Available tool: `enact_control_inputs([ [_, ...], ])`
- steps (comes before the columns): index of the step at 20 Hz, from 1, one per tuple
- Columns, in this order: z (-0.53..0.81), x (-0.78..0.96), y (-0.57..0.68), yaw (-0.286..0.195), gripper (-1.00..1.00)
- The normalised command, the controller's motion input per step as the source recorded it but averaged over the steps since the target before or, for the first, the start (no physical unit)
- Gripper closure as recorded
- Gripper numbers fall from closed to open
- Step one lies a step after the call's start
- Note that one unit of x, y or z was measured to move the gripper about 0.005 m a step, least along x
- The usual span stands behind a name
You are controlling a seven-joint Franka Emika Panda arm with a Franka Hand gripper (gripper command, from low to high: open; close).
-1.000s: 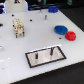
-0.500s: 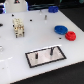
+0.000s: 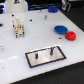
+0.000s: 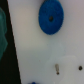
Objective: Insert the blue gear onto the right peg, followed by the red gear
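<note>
In the exterior view the blue gear (image 3: pixel 60 29) lies flat on the white table toward the exterior view's right. The smaller red gear (image 3: pixel 70 35) lies right beside it. The black-bordered white plate (image 3: pixel 56 57) lies nearer the front. Its taller dark right peg (image 3: pixel 50 50) and a fainter short pin (image 3: pixel 37 56) stand upright and bare. The gripper's fingers show in neither view. The wrist view shows a blue round disc (image 4: pixel 50 17) with a dark centre on a white surface. I cannot tell whether that disc is the blue gear.
A pale wooden block figure (image 3: pixel 18 27) stands at the back on the exterior view's left. A thin grey pin (image 3: pixel 45 16) and a blue object (image 3: pixel 52 8) stand near the table's far edge. The wrist view shows a small pin (image 4: pixel 57 66) and a dark table edge (image 4: pixel 7 60).
</note>
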Motion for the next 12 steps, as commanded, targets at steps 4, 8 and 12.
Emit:
enact_control_inputs([
  [4, -0.53, -0.26, 0.03, 0.0, -1.0],
  [8, -0.52, -0.24, -0.14, 0.0, -1.0],
  [12, -0.5, -0.2, -0.22, 0.0, -1.0],
])
